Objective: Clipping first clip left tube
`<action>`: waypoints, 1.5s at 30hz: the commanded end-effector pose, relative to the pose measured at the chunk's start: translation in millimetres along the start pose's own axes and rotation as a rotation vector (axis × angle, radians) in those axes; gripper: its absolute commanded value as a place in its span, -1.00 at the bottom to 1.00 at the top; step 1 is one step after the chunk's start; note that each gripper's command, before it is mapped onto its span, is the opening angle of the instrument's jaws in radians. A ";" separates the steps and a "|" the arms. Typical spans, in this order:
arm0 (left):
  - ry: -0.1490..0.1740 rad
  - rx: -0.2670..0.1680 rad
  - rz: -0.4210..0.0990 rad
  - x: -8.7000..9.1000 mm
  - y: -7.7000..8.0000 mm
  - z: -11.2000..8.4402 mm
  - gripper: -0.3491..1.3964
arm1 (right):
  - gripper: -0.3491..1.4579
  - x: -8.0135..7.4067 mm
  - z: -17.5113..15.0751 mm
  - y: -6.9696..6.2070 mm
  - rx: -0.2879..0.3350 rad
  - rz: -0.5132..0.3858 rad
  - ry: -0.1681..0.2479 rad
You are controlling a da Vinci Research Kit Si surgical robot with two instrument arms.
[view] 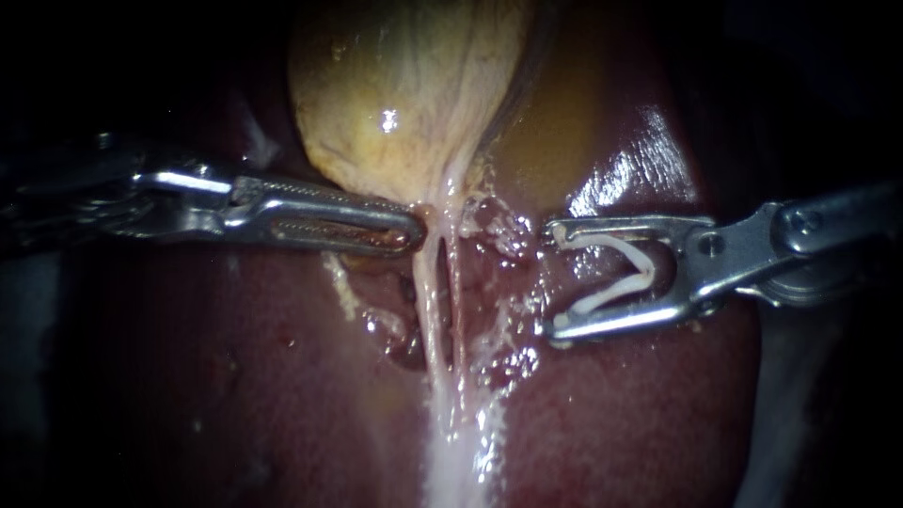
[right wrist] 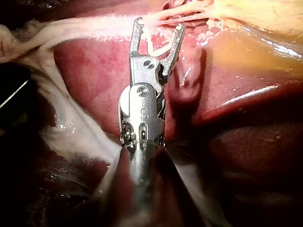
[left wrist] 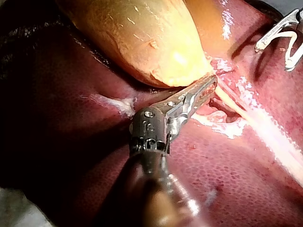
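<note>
**Clip loaded; left tube not yet clipped**

The right instrument (view: 555, 279), at centre right of the endoscope frame, has its jaws spread wide and holds an open white clip (view: 649, 273) between them. The jaw tips stand near the two pale tubes, around neither. The left tube (view: 430, 310), at frame centre, carries no clip. The left instrument (view: 414, 230) appears clamped on the gallbladder (view: 404, 94) at its narrow end. Judged remaining: advance over the left tube, close, release.

My left instrument (view: 412, 230) shaft sinking into darkness; gallbladder (view: 404, 94) top running off view; edge cropping my right instrument (left wrist: 273, 56), clip (left wrist: 284, 34).
</note>
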 end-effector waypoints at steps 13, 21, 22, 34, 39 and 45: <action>-0.006 -0.009 -0.013 1.5 2.9 -4.5 -1.00 | -0.07 -0.1 0.0 0.0 -0.001 0.000 0.000; 0.013 -0.017 -0.021 2.8 6.4 -7.4 -1.00 | -0.07 -0.1 0.1 0.1 -0.001 0.000 0.000; 0.017 -0.016 -0.022 2.9 6.6 -7.5 -1.00 | -0.07 -0.1 0.1 0.1 -0.001 0.000 0.000; 0.018 -0.014 -0.018 3.2 6.3 -7.9 -1.00 | -0.07 -0.7 1.9 -0.4 -0.001 -0.007 0.000; 0.018 -0.013 -0.018 3.3 6.4 -7.8 -1.00 | -0.07 -1.6 4.4 -0.9 0.017 -0.023 0.000; 0.019 -0.013 -0.018 3.3 6.4 -7.7 -1.00 | -0.07 -2.6 7.5 -1.3 0.030 -0.017 0.001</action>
